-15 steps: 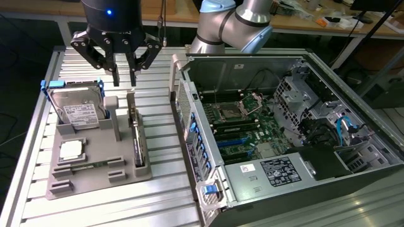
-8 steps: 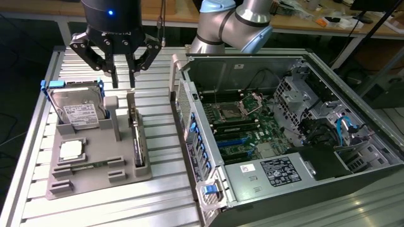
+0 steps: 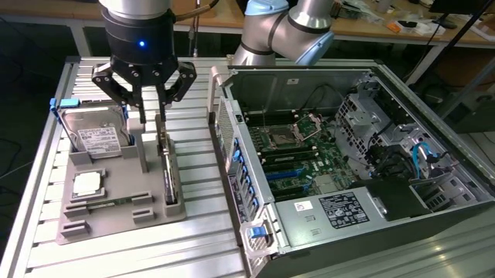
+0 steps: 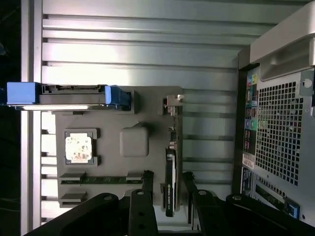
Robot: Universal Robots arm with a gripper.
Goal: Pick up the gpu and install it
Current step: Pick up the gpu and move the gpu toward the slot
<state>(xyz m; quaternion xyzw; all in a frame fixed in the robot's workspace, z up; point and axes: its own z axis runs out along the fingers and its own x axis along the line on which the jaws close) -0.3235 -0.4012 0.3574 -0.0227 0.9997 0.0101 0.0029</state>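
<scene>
Barely begun: the pincer (image 3: 152,120), jaws apart, hovers over the gpu (image 3: 169,174), which stands unlifted in its holder (image 3: 116,188), nine o'clock from the case (image 3: 294,87).

Your gpu (image 3: 170,179) is a thin, flat, dark card, long and narrow. It stands upright on one long edge in a slot of the grey holder (image 3: 116,197), along the side of the holder that faces the open computer case (image 3: 302,84). The holder rests on the slatted bench (image 3: 193,243). The card runs lengthwise down that side and reaches nearly to the holder's front corner. In the wrist view you see it edge-on: a slim black strip with small pale markings you cannot read. At one end its silvery metal bracket (image 4: 172,104) sits in a notch of the holder. The card is outside the case, still seated in its slot.
</scene>
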